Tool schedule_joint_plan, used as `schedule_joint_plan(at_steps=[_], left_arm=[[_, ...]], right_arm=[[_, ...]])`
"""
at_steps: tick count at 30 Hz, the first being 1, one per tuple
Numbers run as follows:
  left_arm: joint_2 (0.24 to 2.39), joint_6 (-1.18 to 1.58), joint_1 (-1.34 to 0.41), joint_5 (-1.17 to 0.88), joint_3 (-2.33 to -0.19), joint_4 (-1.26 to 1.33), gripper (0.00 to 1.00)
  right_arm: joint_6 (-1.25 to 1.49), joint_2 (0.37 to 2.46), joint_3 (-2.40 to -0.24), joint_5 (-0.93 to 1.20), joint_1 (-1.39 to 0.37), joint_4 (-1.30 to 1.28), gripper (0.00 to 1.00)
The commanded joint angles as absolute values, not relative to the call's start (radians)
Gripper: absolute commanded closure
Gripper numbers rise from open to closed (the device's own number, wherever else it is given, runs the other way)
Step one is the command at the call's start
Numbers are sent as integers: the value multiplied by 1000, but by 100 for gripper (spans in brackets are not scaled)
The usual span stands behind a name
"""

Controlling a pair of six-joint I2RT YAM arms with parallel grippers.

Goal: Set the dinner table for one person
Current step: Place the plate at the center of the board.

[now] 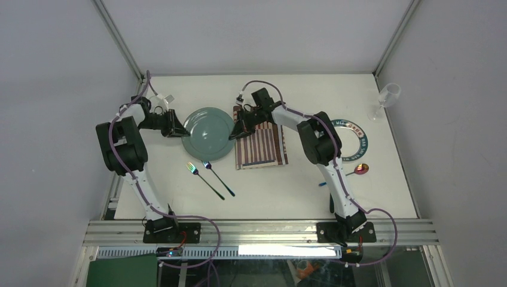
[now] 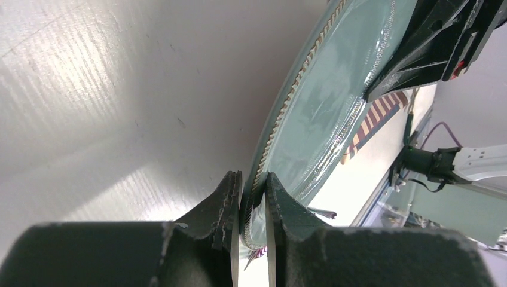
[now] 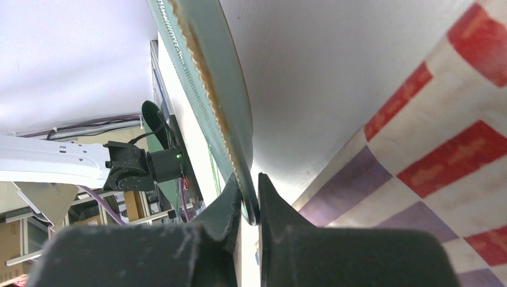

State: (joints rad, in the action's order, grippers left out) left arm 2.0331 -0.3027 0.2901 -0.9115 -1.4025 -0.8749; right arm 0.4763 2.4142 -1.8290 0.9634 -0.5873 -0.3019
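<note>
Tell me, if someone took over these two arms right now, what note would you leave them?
Left gripper: shut on the near-left rim of the teal plate.
Right gripper: shut on the plate's opposite rim, beside the striped placemat.
Plate: on the dinner table left of the placemat; whether it is lifted cannot be told.
Elsewhere: two forks in front of the plate, spoon near the right edge, glass at the far right corner.
Done: both arms have the plate; nothing lies on the placemat.
Left, probably: plate onto the placemat, then forks, spoon and glass around it.
</note>
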Motion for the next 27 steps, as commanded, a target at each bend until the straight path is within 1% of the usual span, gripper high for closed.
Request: schedule_joint_plan(at_steps=[1,8,15,23,27], left_arm=[[1907,-291,271,-902,-1424,-906,100],[1911,-254,271,-853,-1444,-892,100],[2002,-211,261,-919,-1520,-880,100],[1989,-185,168,-808,-1506,-810,100],[1982,-159,126,-802,-1529,-795,100]], right_arm=[[457,2388,-1920,995,-666,-258,100],[421,2413,-1963,948,-678,-295,100],[365,2454,-2017,827,-676,-364,100],[335,2458,-2010,742,-667,-385,100],[339,2437,-1987,732,-658,-362,100]])
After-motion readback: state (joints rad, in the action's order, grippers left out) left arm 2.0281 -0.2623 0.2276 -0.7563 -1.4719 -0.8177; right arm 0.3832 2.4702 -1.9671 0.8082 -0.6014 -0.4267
